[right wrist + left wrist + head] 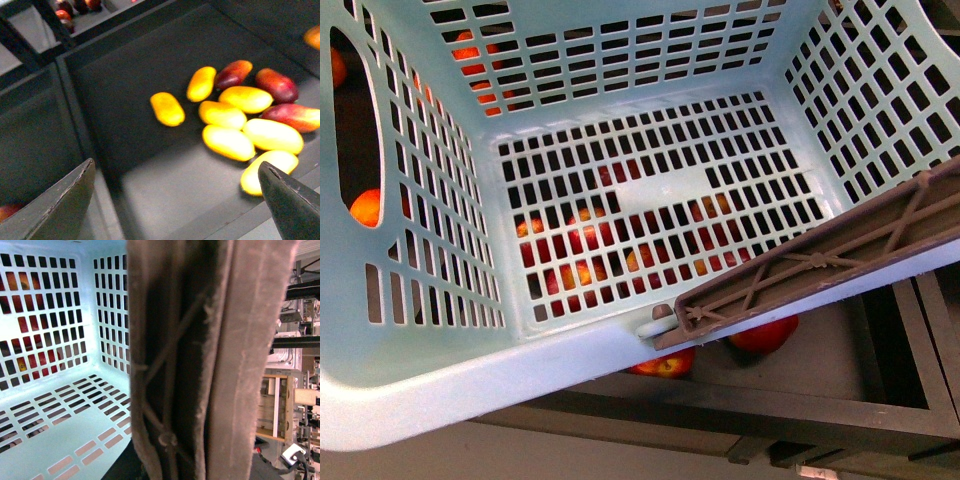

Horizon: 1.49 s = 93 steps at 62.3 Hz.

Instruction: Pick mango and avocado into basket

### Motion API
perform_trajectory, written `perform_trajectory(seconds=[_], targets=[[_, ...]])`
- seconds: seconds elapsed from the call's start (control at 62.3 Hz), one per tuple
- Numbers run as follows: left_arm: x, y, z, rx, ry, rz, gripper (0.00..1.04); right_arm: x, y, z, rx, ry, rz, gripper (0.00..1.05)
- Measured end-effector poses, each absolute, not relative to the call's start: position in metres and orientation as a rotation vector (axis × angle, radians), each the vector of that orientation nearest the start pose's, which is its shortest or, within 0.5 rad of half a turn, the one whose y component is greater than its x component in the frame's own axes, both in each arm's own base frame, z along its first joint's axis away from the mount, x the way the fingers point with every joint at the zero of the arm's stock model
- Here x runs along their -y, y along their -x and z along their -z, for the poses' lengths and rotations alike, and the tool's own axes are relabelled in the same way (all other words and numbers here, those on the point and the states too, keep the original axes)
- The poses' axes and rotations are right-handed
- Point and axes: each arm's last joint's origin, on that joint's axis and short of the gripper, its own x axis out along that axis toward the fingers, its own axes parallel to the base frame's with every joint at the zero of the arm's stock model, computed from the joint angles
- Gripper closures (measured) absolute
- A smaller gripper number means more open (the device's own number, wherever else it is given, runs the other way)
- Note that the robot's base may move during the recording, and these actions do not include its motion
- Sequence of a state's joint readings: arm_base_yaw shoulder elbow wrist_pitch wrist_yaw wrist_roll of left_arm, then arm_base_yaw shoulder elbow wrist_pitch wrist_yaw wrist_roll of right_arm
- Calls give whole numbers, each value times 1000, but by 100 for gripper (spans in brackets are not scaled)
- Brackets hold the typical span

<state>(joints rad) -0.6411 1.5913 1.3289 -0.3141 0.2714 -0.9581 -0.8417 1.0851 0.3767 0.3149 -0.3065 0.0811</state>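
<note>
Dark shelf trays (115, 80) are lying under everything, with small orange fruits (364, 207) showing through the left wall of the basket (570, 365) and red apples (765, 335) glowing through its slotted floor; the basket is hanging tilted and empty, its brown handle (820, 265) crossing the right corner; the left claw is showing only its dark fingertips, so I cannot tell whether it is pinching that handle. Further right, the right claw (177, 200) is hovering spread and empty near the mango (167, 108), which is lying flat, apart from its neighbours (250, 125), long axis slanting across the line between the fingers; looking smooth, slippery and fairly heavy, it is probably wanting a hold across its narrow middle; no avocado is showing.
</note>
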Motion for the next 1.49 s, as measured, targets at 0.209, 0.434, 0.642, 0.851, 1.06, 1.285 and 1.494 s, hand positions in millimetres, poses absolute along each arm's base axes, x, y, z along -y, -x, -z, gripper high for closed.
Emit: perform_trajectory(seconds=[0.209, 0.434, 0.642, 0.851, 1.06, 1.285, 1.494], targets=[[220, -282, -310, -955, 755, 531, 89, 226, -181, -138, -454, -129, 628, 9], [220, -282, -310, -954, 754, 531, 89, 265, -212, -77, -648, -110, 580, 9], [220, -282, -310, -955, 755, 532, 89, 275, -236, -44, -792, -246, 540, 9], [220, -282, -310, -955, 755, 532, 89, 263, -258, -25, -803, -507, 605, 9], [220, -282, -310, -955, 755, 533, 89, 275, -265, -10, -799, -759, 762, 9], [220, -282, -310, -955, 755, 532, 89, 290, -276, -14, -667, -1032, 914, 9], [220, -282, -310, -954, 754, 532, 89, 294, -291, -19, -561, -1205, 1033, 9]])
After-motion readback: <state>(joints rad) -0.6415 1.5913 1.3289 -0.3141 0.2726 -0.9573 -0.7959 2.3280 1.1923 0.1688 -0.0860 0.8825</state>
